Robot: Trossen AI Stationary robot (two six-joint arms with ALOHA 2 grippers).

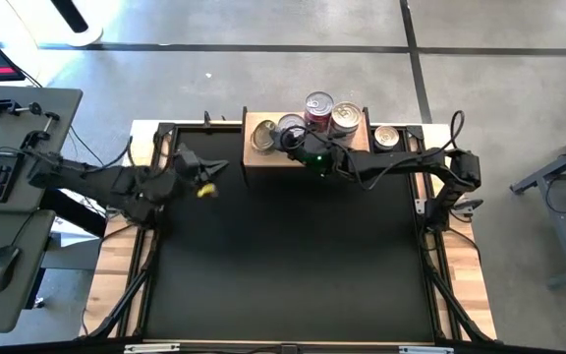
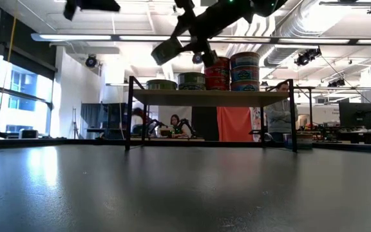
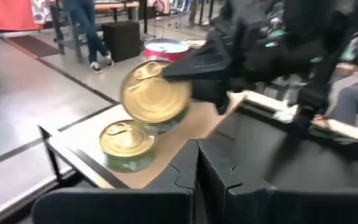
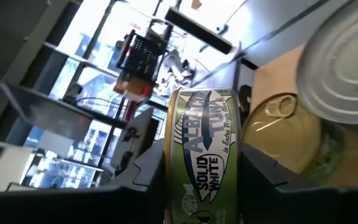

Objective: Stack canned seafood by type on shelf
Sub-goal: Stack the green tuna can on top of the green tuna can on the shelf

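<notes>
Wooden shelf (image 1: 263,160) (black-legged) bearing seafood tins (image 1: 346,118)

You are looking flat across the big dark table (image 2: 185,193). Far back stands the shelf (image 2: 211,96), a light-brown board on thin black legs. Tins sit on top of it. One low tin (image 2: 161,84) is near its left end. Another low tin (image 2: 191,80) sits beside it. Next comes a red stack (image 2: 217,73), then a bluish stack (image 2: 245,71) toward the right end. A dark arm (image 2: 192,32) reaches down from above, over the shelf. Behind the shelf you can see a person sitting (image 2: 174,124) and a person standing (image 2: 277,109).
</notes>
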